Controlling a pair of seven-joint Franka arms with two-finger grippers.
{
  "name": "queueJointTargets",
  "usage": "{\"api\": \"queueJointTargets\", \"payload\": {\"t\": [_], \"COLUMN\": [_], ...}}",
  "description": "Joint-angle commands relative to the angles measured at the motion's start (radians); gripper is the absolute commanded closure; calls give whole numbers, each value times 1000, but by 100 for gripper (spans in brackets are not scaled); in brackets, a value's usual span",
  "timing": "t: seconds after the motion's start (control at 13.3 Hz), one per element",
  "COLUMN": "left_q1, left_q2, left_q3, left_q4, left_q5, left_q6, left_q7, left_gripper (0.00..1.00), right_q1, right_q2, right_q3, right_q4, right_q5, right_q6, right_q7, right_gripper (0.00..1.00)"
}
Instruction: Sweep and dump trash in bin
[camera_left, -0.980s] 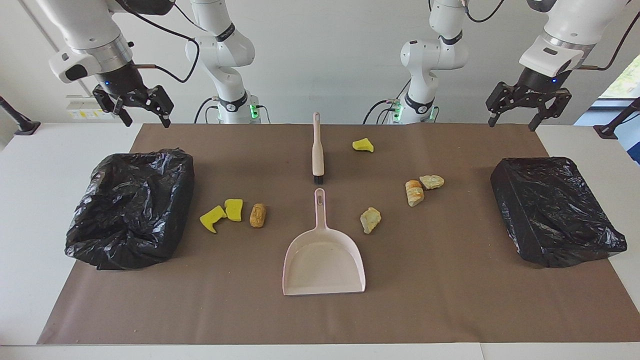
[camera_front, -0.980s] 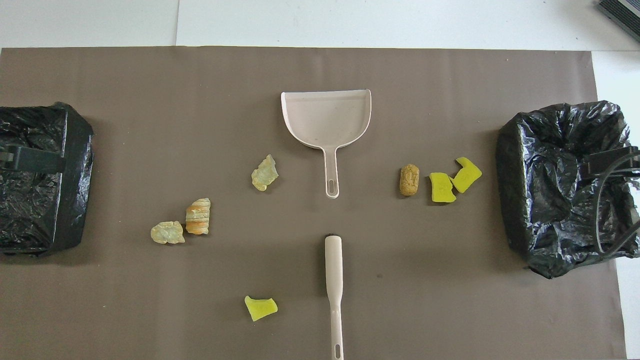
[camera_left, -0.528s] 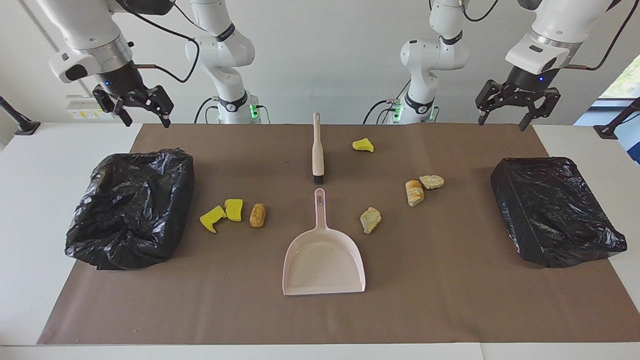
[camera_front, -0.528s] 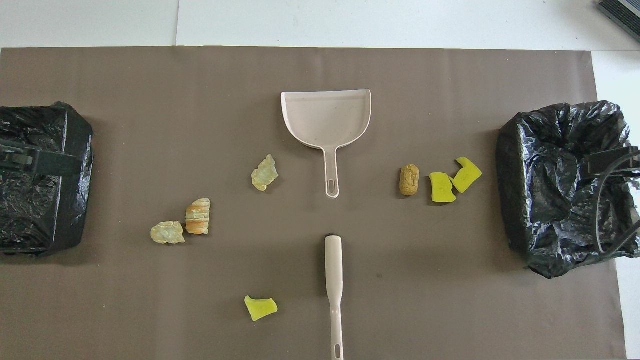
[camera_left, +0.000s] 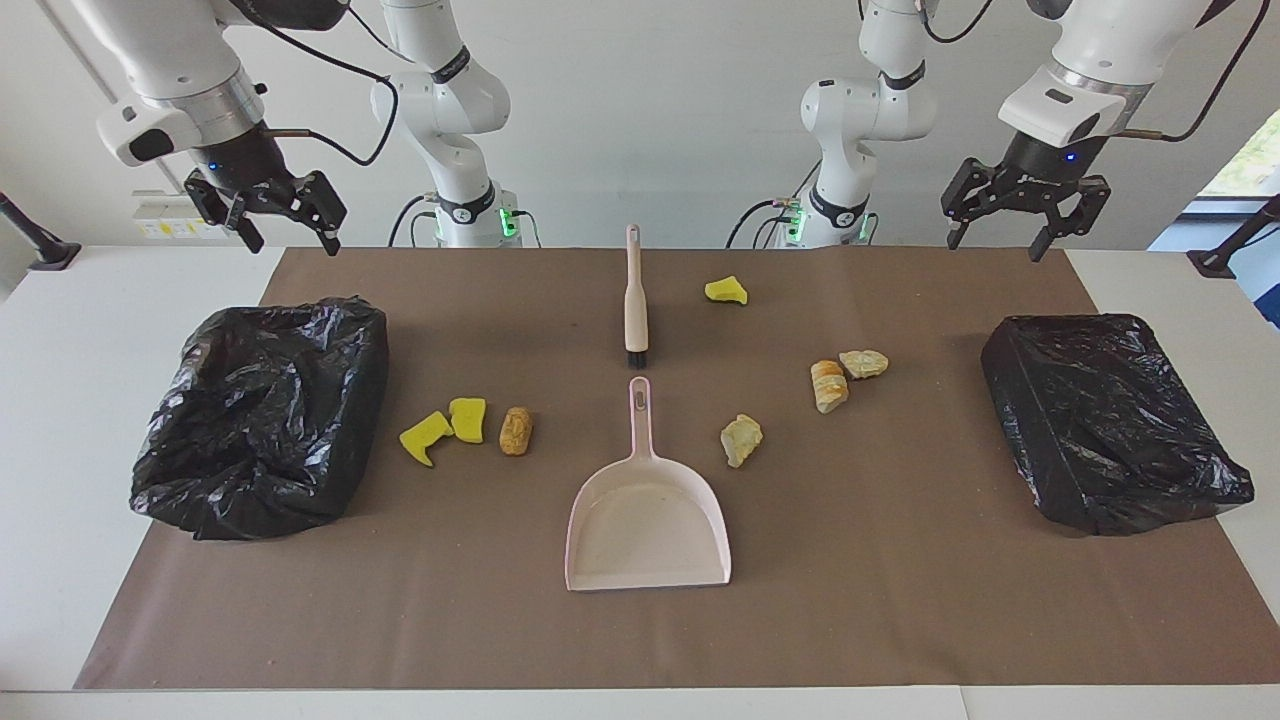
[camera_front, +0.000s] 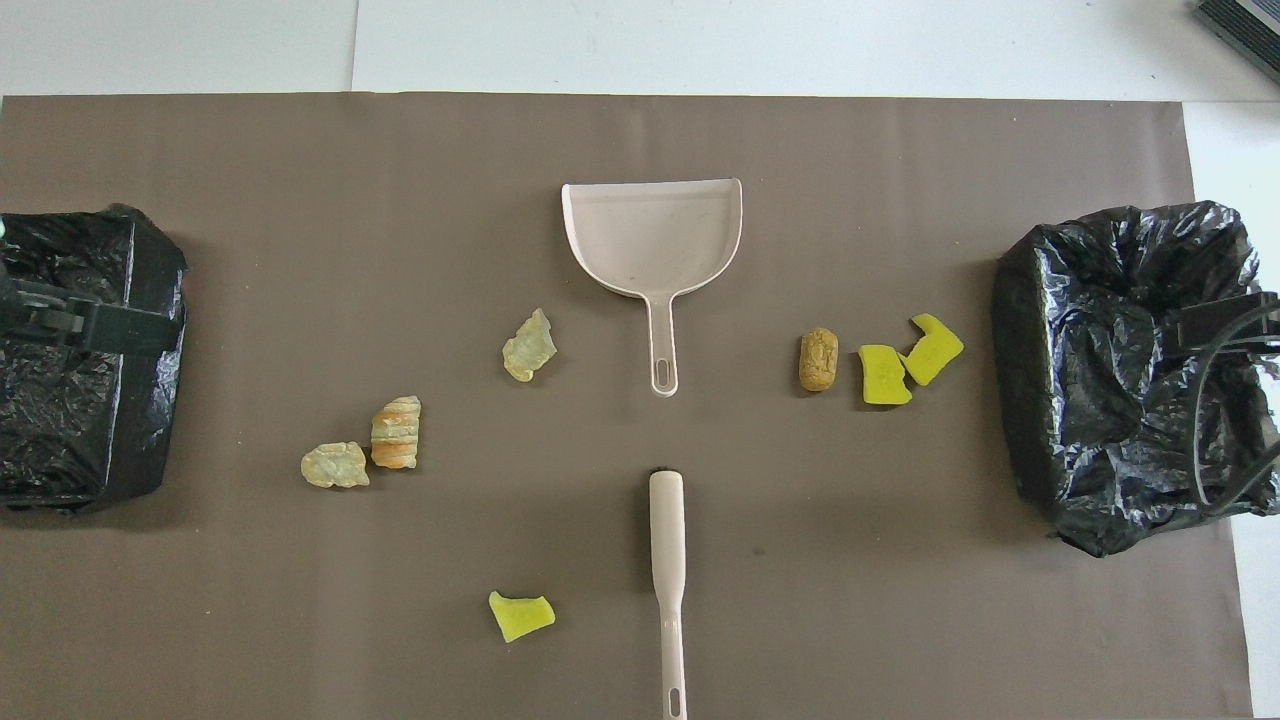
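Both the left gripper and the right gripper are hanging wide open, holding nothing — best gripping the beige-handled black-bristled brush mid-handle, keeping the pinkish plastic dustpan flat.

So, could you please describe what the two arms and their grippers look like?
Both arms are glossy white with rounded joints, black bands and green lights at their bases. Black cables run along them. The left gripper and right gripper are black linked two-finger claws under silver-and-white wrists, each with a small blue light.

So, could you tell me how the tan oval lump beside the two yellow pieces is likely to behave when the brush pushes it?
The tan oval lump looks rounded, so it may roll rather than slide. It lies apart from the dustpan, so it probably needs steering. Its rough surface suggests it is stiff, not squashy.
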Motion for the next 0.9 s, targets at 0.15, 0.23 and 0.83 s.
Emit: {"api": "queueJointTargets", "payload": {"t": [0.15,0.23,0.83], "left_q1": [-87,-111,-338], "left_q2": [-29,-34,-144], "left_q3": [-19,-19,-22], "left_q4": [-17,-26,-265], "left_q5": [-14,-14,-16], "left_q6": [-21,-21,5], "left_q7": [-67,-113,-351], "left_gripper": [0,0,0], "right_q1": [-2,-1,3], "right_q2": [-26,-26,-27], "right_q3": [13,13,15], "right_q4": [-32,-32,-32], "right_q5": [-8,-4,-8], "right_q6": [15,15,9], "right_q7": [-7,-8,-7], "right_gripper": [0,0,0]}}
